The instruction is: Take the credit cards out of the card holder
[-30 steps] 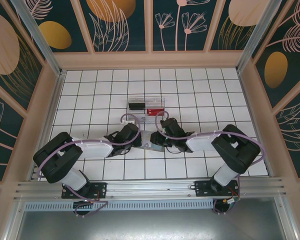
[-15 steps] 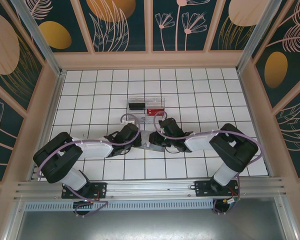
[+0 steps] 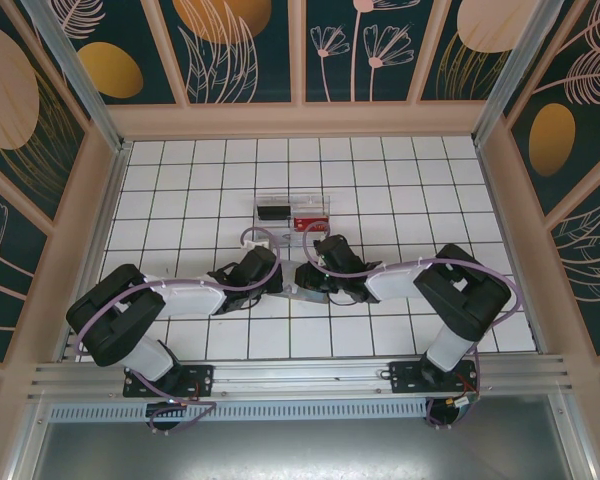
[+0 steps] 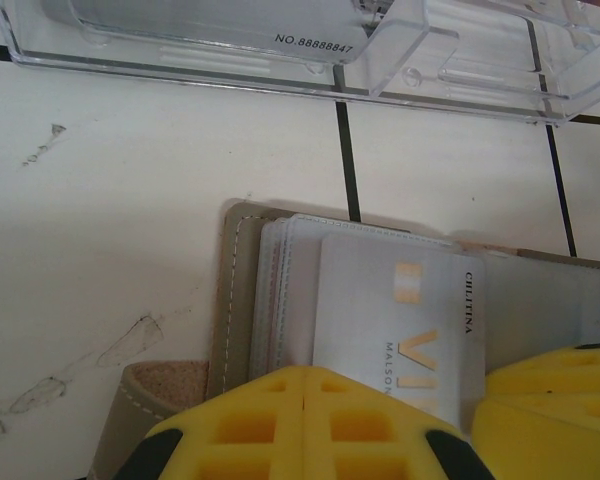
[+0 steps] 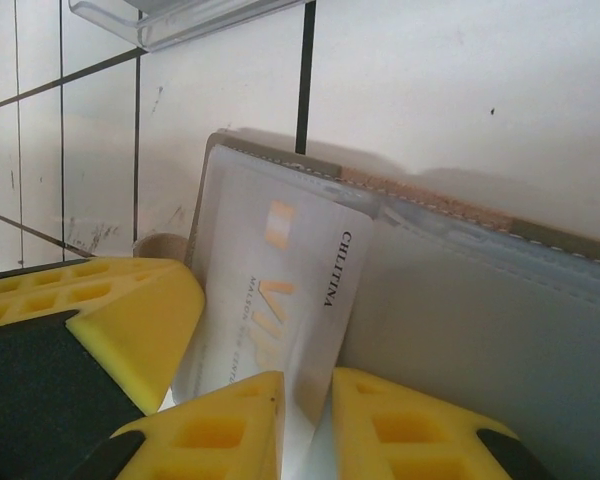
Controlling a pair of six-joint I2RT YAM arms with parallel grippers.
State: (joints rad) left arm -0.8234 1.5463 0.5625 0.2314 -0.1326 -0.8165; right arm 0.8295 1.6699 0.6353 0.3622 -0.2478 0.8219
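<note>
The pull-out step looks to be in hand: the card holder [image 4: 236, 290] lies open on the bench [image 4: 120, 200] near the clear plastic tray [image 4: 400, 55]. The left end effector [image 4: 306, 400], pressed together, sits over the holder's near part, apparently to pin it. The right end effector [image 5: 305, 415] is closing on the near edge of the top credit card [image 5: 280, 270], marked VIP. The next move probably calls for a straight, flat pull along the sleeve, with the left pinning the holder so it does not drag along.
</note>
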